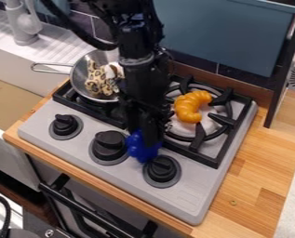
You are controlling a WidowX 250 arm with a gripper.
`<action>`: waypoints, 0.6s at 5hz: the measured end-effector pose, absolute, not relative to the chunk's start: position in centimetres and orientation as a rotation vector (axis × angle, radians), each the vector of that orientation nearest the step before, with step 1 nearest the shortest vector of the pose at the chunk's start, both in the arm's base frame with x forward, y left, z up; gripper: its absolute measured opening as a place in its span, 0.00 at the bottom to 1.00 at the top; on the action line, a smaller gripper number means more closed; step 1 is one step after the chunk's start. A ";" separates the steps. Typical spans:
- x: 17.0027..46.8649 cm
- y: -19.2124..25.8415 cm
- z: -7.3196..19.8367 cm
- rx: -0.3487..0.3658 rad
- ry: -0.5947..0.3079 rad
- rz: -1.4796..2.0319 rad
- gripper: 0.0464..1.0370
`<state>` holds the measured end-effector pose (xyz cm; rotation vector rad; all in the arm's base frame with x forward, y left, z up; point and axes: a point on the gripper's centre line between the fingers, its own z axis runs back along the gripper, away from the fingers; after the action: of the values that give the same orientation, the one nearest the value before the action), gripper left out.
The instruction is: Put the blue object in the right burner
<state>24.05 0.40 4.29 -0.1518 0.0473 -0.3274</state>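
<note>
Found the blue object (136, 148) at the front strip of the stove (59, 155), between the middle knob (109, 145) and the right knob (162, 169), near both, and outside the right burner (200, 137). Traced the long axis of its visible part roughly back to front, with a slight slant toward view right at the front; lower end toward the right knob, upper end hidden behind the gripper (150, 138). Could not tell a front from a back on the lumpy blue shape, nor a lying from a standing pose. Observed the gripper directly over and partly in front of the blue object, hanging tips down. Cannot tell from this angle whether spread, pressed together or pinching the blue object. Logged the arm (137, 67) down from the top edge, across the middle of the stove. Recorded an orange croissant (189, 108) on the right burner, curved, with one end toward the back right and the other toward the front. Noted a metal pan (79, 76) at the left burner, handle toward view left, with a leopard-print item (96, 82) inside. Listed the left knob (64, 124) on the same front strip, and the wooden desk (255, 169) around the stove.
</note>
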 end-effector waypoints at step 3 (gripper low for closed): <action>25.8 -0.2 6.8 -0.197 -0.005 -0.250 0.47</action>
<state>25.79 -0.18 6.78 -0.1967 -0.0053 -0.2503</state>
